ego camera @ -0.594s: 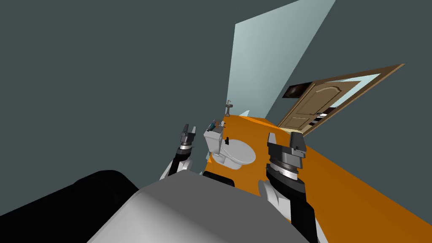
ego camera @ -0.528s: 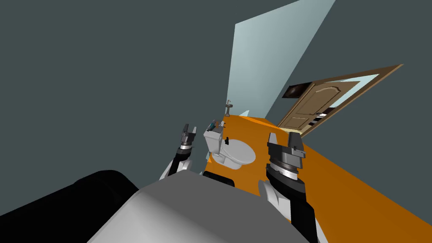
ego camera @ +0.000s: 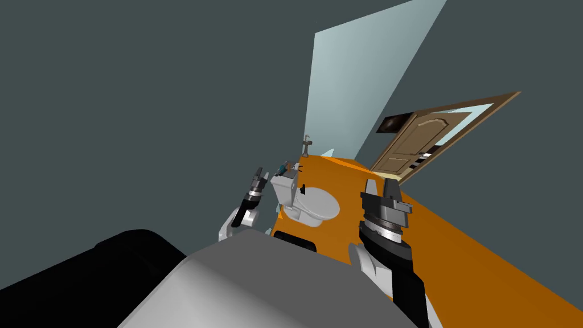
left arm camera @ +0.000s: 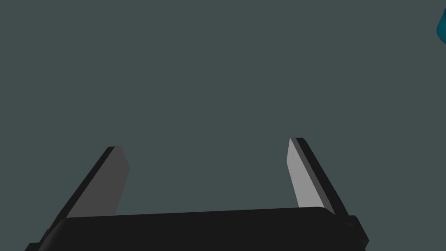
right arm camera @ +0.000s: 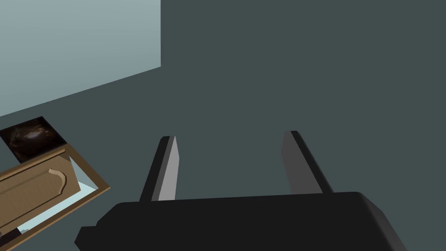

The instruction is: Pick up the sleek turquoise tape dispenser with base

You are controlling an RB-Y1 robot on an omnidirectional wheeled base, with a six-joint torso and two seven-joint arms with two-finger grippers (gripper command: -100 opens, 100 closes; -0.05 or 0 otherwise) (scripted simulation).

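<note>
Approach step, left tool (ego camera: 259, 173) spread; small turquoise tape dispenser (ego camera: 283, 169) at its 3 o'clock (atop white toilet tank (ego camera: 284, 188)); re-aim next.

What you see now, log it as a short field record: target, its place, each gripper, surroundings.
target: turquoise tape dispenser
place: on top of the white toilet tank
left gripper: open, empty, beside the tank, short of the dispenser
right gripper: open, empty, right of the toilet bowl
surroundings: orange floor, brown door, dark grey walls
grasp: not yet made
</note>
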